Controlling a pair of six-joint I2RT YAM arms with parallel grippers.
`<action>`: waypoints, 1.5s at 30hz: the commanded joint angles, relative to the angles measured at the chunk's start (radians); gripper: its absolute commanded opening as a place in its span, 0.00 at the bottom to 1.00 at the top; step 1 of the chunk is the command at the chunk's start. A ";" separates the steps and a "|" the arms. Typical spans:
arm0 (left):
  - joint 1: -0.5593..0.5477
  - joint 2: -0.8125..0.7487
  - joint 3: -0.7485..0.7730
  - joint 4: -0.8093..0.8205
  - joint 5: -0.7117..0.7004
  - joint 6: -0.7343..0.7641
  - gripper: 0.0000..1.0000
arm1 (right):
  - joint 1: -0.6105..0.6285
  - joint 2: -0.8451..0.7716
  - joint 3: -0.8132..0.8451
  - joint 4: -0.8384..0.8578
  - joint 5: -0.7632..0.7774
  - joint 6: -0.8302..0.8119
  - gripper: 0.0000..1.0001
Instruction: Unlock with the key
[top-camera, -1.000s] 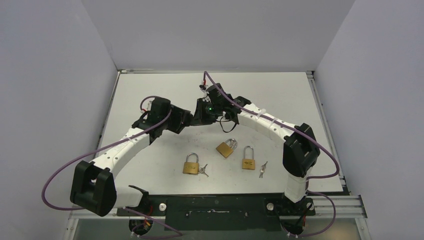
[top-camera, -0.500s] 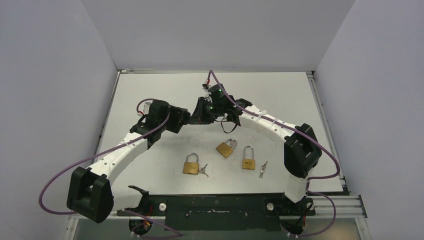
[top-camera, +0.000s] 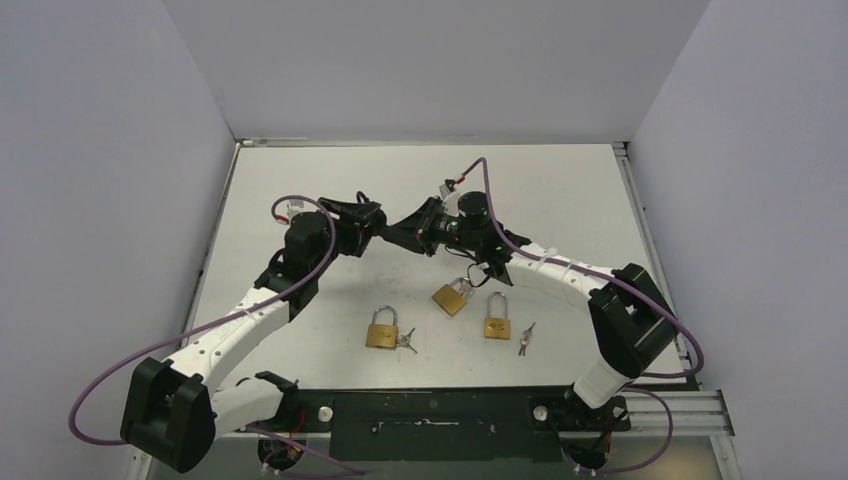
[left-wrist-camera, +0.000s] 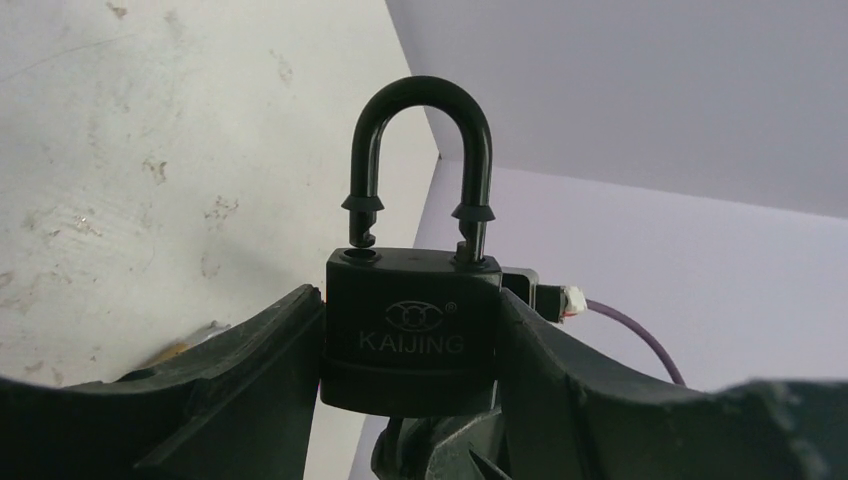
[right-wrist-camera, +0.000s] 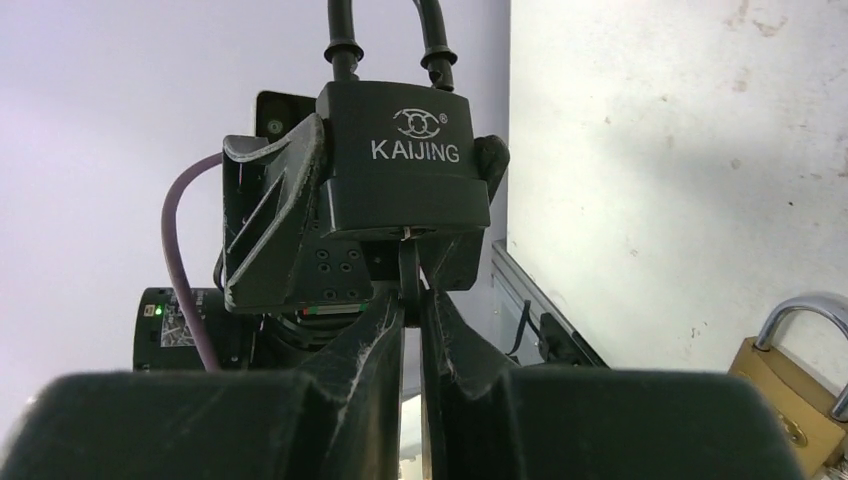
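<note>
The thin key (right-wrist-camera: 410, 262), pinched tight in the right gripper (right-wrist-camera: 412, 295), enters the underside of the matte black KAIJING padlock (right-wrist-camera: 405, 175). The left gripper (left-wrist-camera: 410, 322) clamps the padlock's body above the scuffed white table (top-camera: 560, 190), and its rounded shackle (left-wrist-camera: 425, 150) stands lifted.

I operate in a robotics lab test cell. Bare pale panels (top-camera: 430, 60) stand behind and to both sides of the left end effector (top-camera: 372, 222); beneath it lies a scuffed white desk (top-camera: 560, 190); on its near side, a black mounting plate (top-camera: 430, 420) and aluminium rail (top-camera: 685, 405).
</note>
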 joint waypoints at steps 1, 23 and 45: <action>-0.029 -0.063 0.040 0.178 0.076 0.146 0.00 | -0.026 -0.096 0.088 0.042 0.033 -0.116 0.18; 0.022 -0.132 0.088 0.360 0.658 1.102 0.00 | -0.098 -0.133 0.500 -0.685 0.044 -0.839 0.83; 0.027 -0.039 0.103 0.325 0.704 0.984 0.58 | -0.150 -0.123 0.339 -0.193 -0.429 -0.741 0.00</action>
